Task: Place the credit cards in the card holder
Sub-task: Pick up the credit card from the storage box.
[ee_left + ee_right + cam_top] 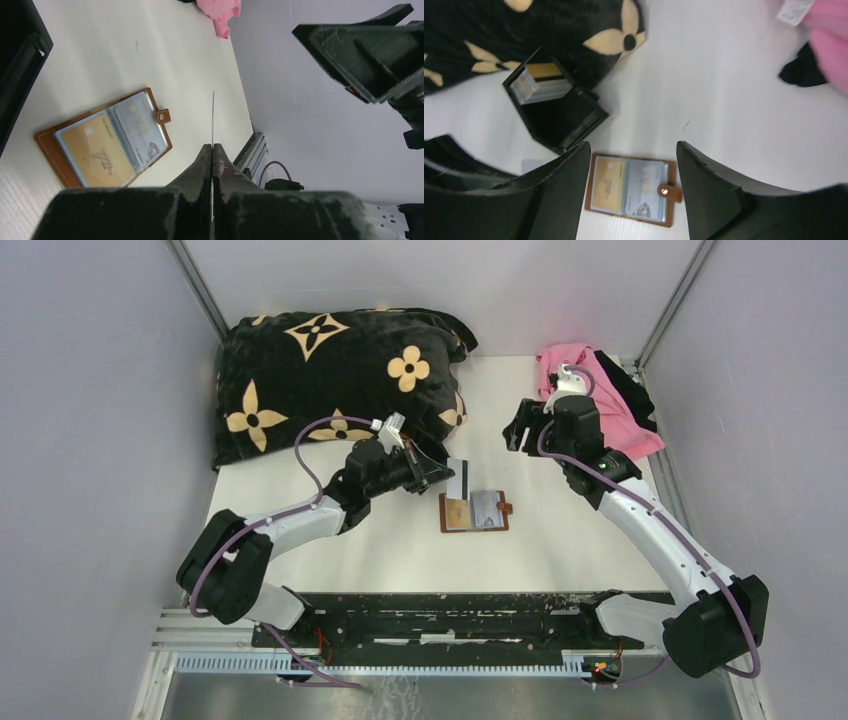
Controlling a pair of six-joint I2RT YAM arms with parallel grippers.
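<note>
Card holder (pixel 474 511) open flat, lengthwise left-right, left gripper (pixel 212 152) pinching credit card (pixel 457 478), right gripper (pixel 631 147) spread

The top camera looked down from above and behind the arms and took in the whole table (pixel 560 550). The left wrist camera sat low and near, facing along the left gripper (pixel 212 147) over the table. The right wrist camera looked down from higher, past the right gripper (pixel 633 145). All three shared the card holder (pixel 474 511).
</note>
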